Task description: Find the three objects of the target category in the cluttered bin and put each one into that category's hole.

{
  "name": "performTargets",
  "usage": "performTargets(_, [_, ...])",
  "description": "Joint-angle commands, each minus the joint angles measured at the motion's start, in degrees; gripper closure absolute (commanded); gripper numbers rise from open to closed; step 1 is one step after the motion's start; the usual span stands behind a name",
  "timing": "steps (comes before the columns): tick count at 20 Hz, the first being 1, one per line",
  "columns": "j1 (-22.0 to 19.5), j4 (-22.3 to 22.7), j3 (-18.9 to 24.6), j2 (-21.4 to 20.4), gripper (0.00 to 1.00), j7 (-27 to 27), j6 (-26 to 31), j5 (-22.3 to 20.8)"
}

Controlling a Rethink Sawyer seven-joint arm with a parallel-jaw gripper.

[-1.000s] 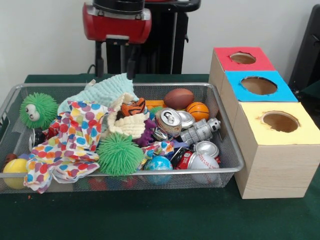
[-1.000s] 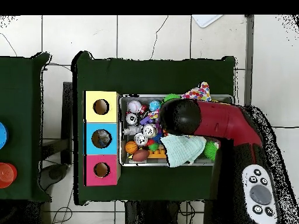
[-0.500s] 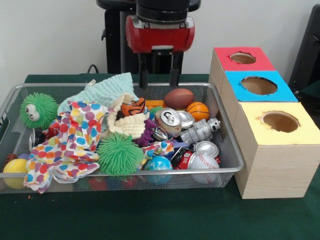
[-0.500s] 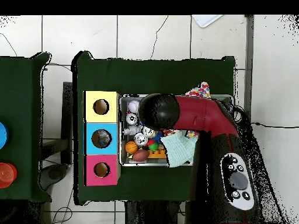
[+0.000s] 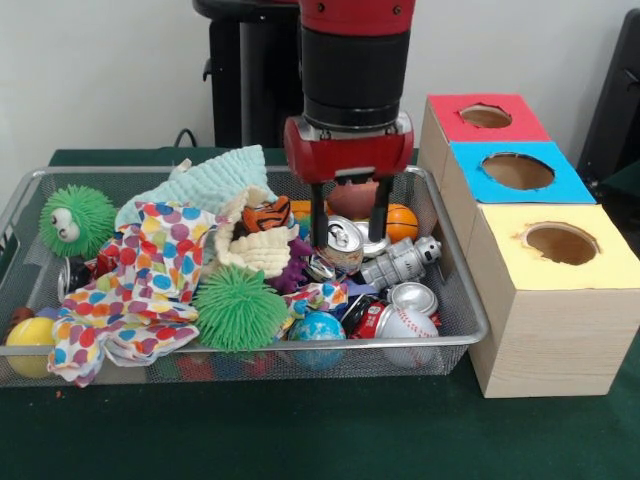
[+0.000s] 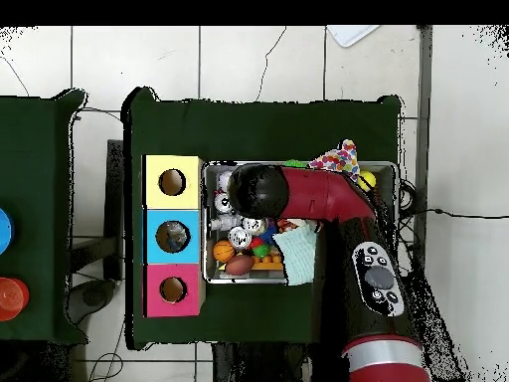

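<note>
The silver wire mesh bin is full of toys, cloths and cans; in the overhead view the bin is mostly covered by my arm. No see-through plastic bag shows in either view. My gripper is open and hangs low in the bin's right half. Its fingers stand either side of a crushed drink can. The red-topped hole is at the far end of the row of boxes, right of the bin; it also shows in the overhead view. The overhead view hides the gripper under the arm.
A blue-topped hole and a yellow-topped hole sit nearer the camera. In the bin lie a football, a basketball, more cans, a baseball, green spiky balls, a polka-dot cloth and a teal cloth.
The arm has swung from the bin's back left to the right and come forward and down, so the gripper now hangs inside the bin over the cans.
</note>
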Motion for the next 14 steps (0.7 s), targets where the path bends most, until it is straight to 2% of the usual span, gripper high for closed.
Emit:
performTargets(1, [0.00, 0.60, -0.32, 5.10, 0.00, 7.36, -1.19, -1.60])
performTargets(8, [-1.13, -3.28, 0.47, 9.10, 0.00, 4.17, -2.75, -2.80])
performTargets(14, [-1.82, -7.54, 0.60, 9.29, 0.00, -0.31, -0.39, -5.35])
